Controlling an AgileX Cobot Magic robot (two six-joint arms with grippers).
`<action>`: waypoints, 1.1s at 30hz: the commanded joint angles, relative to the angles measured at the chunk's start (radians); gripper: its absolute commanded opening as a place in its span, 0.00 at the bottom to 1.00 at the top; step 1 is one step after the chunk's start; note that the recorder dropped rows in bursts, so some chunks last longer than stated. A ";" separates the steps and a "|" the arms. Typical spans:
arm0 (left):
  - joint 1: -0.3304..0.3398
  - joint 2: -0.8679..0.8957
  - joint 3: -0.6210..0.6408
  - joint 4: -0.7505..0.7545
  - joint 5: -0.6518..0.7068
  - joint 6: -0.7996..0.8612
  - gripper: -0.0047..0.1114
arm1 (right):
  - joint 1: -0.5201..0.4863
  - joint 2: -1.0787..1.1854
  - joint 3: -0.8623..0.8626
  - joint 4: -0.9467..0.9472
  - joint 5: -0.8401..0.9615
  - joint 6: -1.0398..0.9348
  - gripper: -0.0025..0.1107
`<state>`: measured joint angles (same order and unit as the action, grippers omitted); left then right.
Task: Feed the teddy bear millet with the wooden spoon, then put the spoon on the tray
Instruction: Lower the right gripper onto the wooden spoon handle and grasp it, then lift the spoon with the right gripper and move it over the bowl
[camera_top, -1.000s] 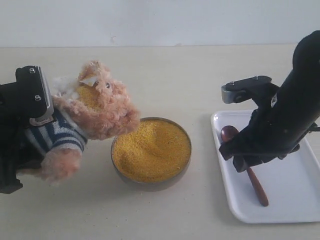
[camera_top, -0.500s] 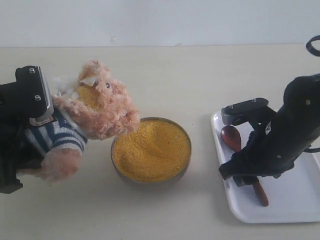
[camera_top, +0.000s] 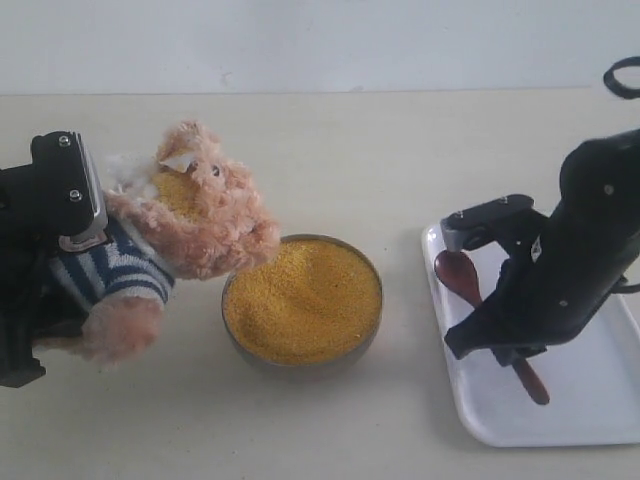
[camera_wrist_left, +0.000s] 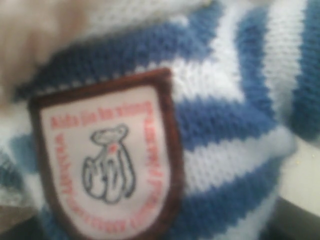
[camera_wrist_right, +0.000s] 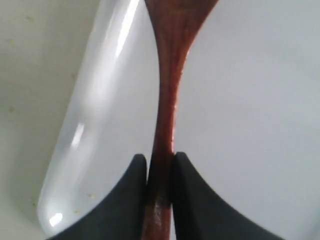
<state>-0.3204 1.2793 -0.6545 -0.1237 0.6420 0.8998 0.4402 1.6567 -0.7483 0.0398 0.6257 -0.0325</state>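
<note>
The teddy bear (camera_top: 205, 225) leans toward the metal bowl, yellow grain stuck on its muzzle. My left gripper (camera_top: 45, 250) holds it by the striped body; the fingers are hidden behind the plush. In the left wrist view the striped shirt (camera_wrist_left: 235, 125) and its chest badge (camera_wrist_left: 107, 160) fill the frame. The millet (camera_top: 302, 298) is heaped in the round bowl (camera_top: 300, 368) in the middle. The wooden spoon (camera_top: 457, 272) lies low over the white tray (camera_top: 500, 422). My right gripper (camera_top: 503, 350) (camera_wrist_right: 160, 159) is shut on the spoon's handle (camera_wrist_right: 167, 100), above the tray floor (camera_wrist_right: 250, 100).
The tray's rounded rim (camera_wrist_right: 95, 115) runs beside the spoon, with a few loose grains near its corner. Bare beige tabletop (camera_top: 400, 150) stretches behind the bowl and between bowl and tray. A white wall bounds the far edge.
My right arm has come down and shifted slightly right over the tray, the spoon now clamped; the handle end has swung right. Bear, bowl and left arm are unchanged.
</note>
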 joint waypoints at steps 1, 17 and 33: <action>-0.003 0.001 0.001 -0.010 -0.023 -0.013 0.07 | 0.051 -0.097 -0.089 -0.111 0.141 -0.004 0.02; -0.003 0.001 0.001 0.007 0.004 -0.013 0.07 | 0.716 0.074 -0.295 -0.985 0.595 0.212 0.02; -0.003 -0.051 0.001 0.166 0.038 -0.114 0.07 | 0.765 0.224 -0.295 -1.329 0.595 -0.050 0.02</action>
<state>-0.3204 1.2399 -0.6545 0.0446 0.6954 0.7969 1.2048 1.8594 -1.0372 -1.2447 1.2094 -0.0530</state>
